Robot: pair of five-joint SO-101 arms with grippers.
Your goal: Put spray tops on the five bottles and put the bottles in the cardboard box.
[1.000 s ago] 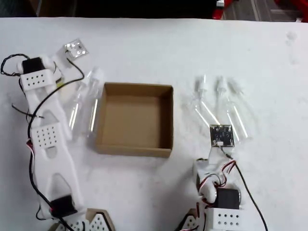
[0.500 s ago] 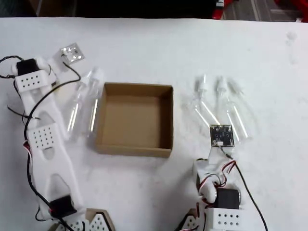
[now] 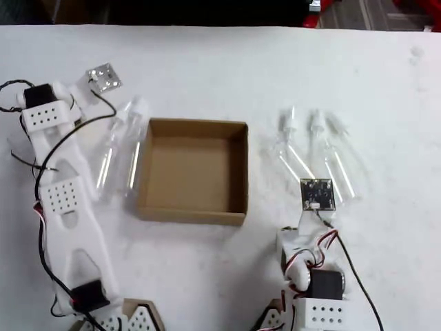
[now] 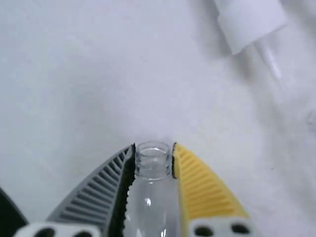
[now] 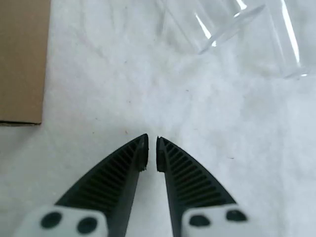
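We see a white surface (image 3: 227, 69) with a cardboard box (image 3: 189, 209) in the middle of it. The box is open at the top.

The left arm (image 3: 62, 200) lies along the left side of the surface, a little way from the box. The left jaws are closed on the neck of a clear bottle (image 4: 150, 197). One jaw is grey and one is yellow, and the neck sits tight between them. The mouth of this bottle is round and open. A white spray top (image 4: 249, 19) with a thin tube lies on the surface past the bottle's mouth. It is not touching the bottle.

From above, we see two clear bottles (image 3: 132, 162) lying side by side just beside the box's left wall, between the box and the left arm. We cannot tell from above if one of them is the bottle in the left jaws.

On the other side of the box, two more bottles (image 3: 322, 155) lie side by side. They are near the box's right wall but apart from it. Each one has a pale spray top on the end that points away from the arms.

The right arm (image 3: 310, 276) sits near the front edge of the surface, close to these two bottles. The right jaws are black. They are pressed nearly together, with only a thin crack between the tips, and they hold nothing. They point at bare surface between a corner of the box and the round bottoms of two bottles, and they touch neither.
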